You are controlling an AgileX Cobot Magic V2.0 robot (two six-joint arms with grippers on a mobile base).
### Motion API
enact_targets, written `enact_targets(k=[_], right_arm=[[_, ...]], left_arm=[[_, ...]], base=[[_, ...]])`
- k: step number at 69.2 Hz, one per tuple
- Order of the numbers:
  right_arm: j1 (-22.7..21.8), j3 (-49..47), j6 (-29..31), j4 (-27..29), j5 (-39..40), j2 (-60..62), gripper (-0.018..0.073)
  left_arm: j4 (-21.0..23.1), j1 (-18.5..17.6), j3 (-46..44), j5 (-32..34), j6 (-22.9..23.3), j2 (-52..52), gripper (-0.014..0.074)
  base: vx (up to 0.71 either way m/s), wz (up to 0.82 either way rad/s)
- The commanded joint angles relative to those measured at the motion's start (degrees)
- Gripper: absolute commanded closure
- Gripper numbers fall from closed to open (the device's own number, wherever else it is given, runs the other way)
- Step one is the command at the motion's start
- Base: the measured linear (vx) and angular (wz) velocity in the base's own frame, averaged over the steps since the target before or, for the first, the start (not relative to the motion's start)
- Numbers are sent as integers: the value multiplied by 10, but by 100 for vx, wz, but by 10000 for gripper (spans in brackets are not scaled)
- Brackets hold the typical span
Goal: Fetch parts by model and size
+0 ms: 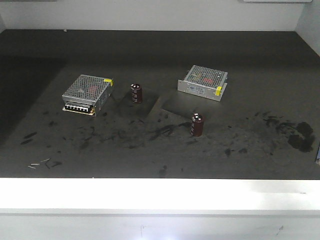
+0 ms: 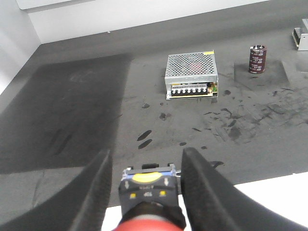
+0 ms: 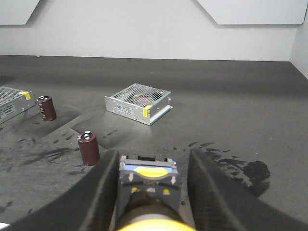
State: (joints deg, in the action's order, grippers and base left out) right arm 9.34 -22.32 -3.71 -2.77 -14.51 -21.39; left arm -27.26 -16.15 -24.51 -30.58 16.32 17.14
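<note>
Front view: the bench [image 1: 250, 55] has two metal boxes [image 1: 86, 93] and two brown cylinders [image 1: 136, 93] on it. No hand and no switch shows here. So this view cannot tell how high the switches hang.

Left wrist view: the left hand [image 2: 147, 159] is clamped on the red switch [image 2: 147, 187], with one of its fingers [image 2: 96, 192] on each side. The hold seems to be on the black body, close to the round cap. If the grip slips there, the switch may twist, drop onto the bench and roll away. The red cap [image 2: 144, 225] is cut off at the bottom edge. The spots where the fingers touch are dark and hard to see. A box [image 2: 191, 74] stands well ahead of the hand.

Right wrist view: the right hand [image 3: 154, 154] is clamped on the yellow switch [image 3: 147, 180] in the same way. A cylinder [image 3: 89, 148] stands near, ahead and to one side. A low swing that way could knock it over. The yellow cap [image 3: 144, 226] is mostly cut off.

No tray or bin shows in any view, so I cannot tell where the switches should go.
</note>
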Motion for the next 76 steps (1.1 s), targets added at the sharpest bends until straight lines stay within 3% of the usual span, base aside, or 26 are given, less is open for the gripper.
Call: enact_targets(k=[1,41,76], right_arm=[[-1,-16,3,-2,44,-3,564],[-1,-16,3,-2,44,-3,564],[-1,-16,3,-2,44,-3,564]], left_arm=[[-7,-3,-14,35,4,4,603],[-7,-3,-14,35,4,4,603],[-7,-3,-14,35,4,4,603]], base=[[0,0],[-3,10],[-11,43]])
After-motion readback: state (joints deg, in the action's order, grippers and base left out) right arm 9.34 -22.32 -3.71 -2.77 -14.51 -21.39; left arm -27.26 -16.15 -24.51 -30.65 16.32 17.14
